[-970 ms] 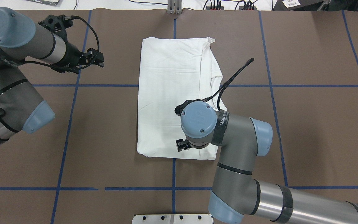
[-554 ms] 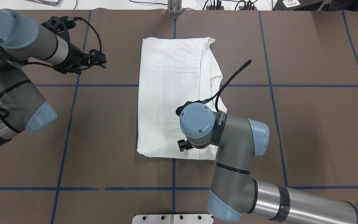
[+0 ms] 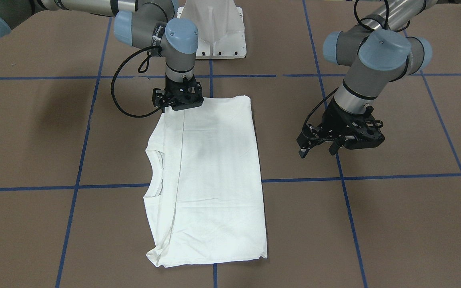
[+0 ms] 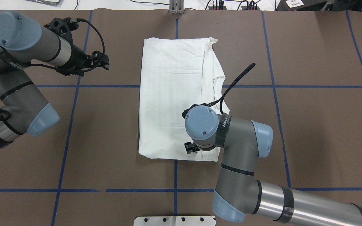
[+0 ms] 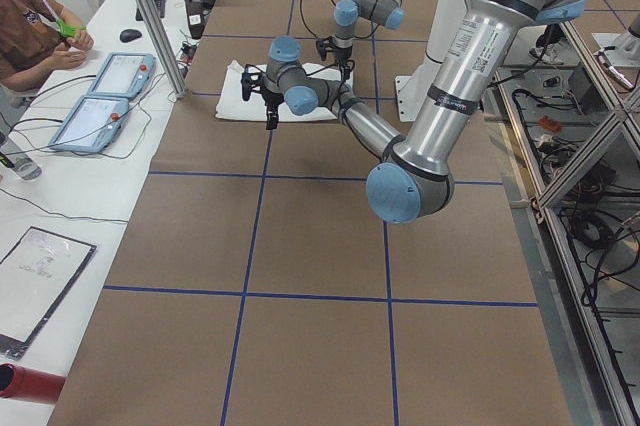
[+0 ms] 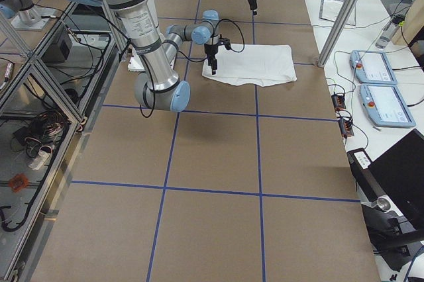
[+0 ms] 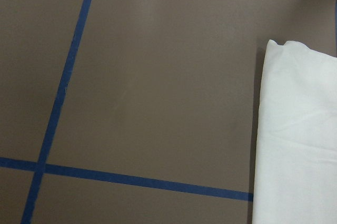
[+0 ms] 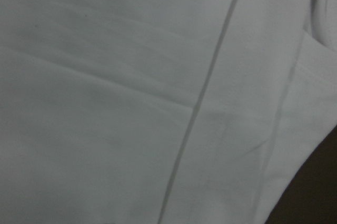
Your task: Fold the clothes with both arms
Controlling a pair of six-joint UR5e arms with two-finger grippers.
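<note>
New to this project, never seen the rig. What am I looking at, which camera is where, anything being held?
A robot's left arm and right arm work at a brown table. Cameras: one faces the robot, one looks over its shoulders, one at each table end, one on each wrist. A white T-shirt, folded into a long rectangle, lies flat mid-table. The left gripper hangs open beside it, holding nothing. The right gripper points down at the shirt's robot-side edge; its fingers are open, holding nothing.
</note>
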